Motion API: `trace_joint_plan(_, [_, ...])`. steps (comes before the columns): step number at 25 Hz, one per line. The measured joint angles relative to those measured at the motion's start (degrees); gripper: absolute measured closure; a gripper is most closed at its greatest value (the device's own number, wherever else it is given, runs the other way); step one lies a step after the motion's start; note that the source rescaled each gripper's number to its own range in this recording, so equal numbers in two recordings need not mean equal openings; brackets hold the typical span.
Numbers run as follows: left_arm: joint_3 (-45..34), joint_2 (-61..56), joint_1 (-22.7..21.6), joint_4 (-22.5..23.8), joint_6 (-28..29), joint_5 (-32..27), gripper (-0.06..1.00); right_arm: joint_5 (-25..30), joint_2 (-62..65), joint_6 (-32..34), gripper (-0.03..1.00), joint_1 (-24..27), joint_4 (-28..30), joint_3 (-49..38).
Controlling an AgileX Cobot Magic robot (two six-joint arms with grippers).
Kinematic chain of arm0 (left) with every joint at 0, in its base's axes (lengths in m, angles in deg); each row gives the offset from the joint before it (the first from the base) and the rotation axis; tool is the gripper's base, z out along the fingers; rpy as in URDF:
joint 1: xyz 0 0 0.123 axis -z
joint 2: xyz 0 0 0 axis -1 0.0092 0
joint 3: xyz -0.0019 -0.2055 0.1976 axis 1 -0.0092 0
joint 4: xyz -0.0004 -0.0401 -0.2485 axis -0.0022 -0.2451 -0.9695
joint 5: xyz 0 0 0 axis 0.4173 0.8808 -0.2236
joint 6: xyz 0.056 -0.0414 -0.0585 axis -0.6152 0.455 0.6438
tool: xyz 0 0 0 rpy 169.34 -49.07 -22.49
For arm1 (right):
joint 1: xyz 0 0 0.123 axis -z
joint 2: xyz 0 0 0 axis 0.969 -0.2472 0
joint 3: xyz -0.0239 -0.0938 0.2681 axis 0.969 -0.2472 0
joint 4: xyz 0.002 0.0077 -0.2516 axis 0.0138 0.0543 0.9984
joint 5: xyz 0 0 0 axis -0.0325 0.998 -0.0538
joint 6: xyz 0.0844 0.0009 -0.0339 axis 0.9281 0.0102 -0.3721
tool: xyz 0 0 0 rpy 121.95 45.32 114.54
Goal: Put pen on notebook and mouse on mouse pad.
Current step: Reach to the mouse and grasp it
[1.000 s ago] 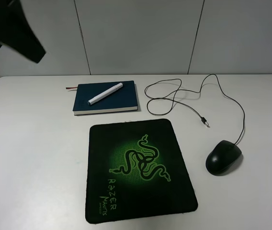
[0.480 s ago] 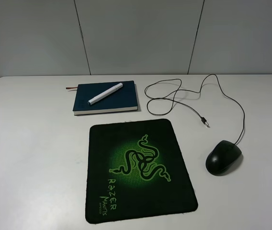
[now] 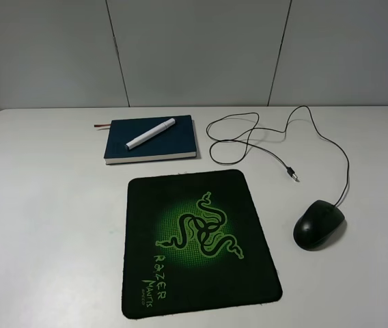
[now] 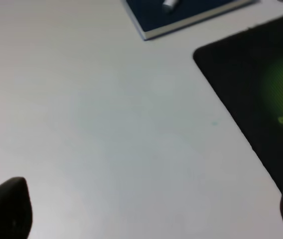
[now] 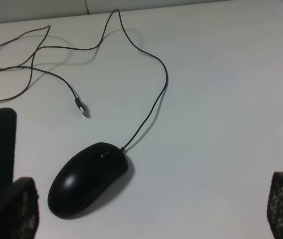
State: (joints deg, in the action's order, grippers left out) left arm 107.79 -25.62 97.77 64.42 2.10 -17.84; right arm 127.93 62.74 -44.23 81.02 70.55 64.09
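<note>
Two jobs here, and from the high camera one looks done: the white pen [image 3: 150,133] lies slantwise on the closed teal notebook [image 3: 173,140], which sits just beyond the far edge of the Razer mouse pad [image 3: 197,239]. The black mouse [image 3: 319,224] rests on the bare table [image 3: 44,219] off the pad's right edge, clear of it, with its cable [image 3: 317,133] looping out beyond the pad's far right corner and the plug [image 3: 292,175] lying loose between the two. Neither arm shows in this view. The left wrist camera looks over bare table to the pad's left; the left gripper [image 4: 148,214] is spread wide with nothing between its fingers, and the notebook corner and pen tip peek in past the pad's far edge. The right wrist camera has the right gripper [image 5: 149,206] hanging above the mouse [image 5: 86,179], jaws parted and empty, the mouse nearer one fingertip than the other. I'd say the mouse is the next thing to be picked up. That glossy rounded shell could squirt out of an off-centre pinch, and the trailing cable could drag, snag at the plug, or sweep towards the notebook and roll the pen off.
</note>
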Motion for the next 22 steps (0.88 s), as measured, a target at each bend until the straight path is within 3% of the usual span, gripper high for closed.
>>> trace_joint_plan(7, [-6.23, -8.37, -4.59, -0.18, 1.40, -0.11, -0.06, 0.00, 0.00, 0.00, -0.03, 0.00, 0.00, 0.00])
trace_joint_plan(22, [-6.45, -10.80, -4.81, -0.22, 1.40, -0.18, -0.06, 0.00, 0.00, 0.00, -0.03, 0.00, -0.17, 0.00])
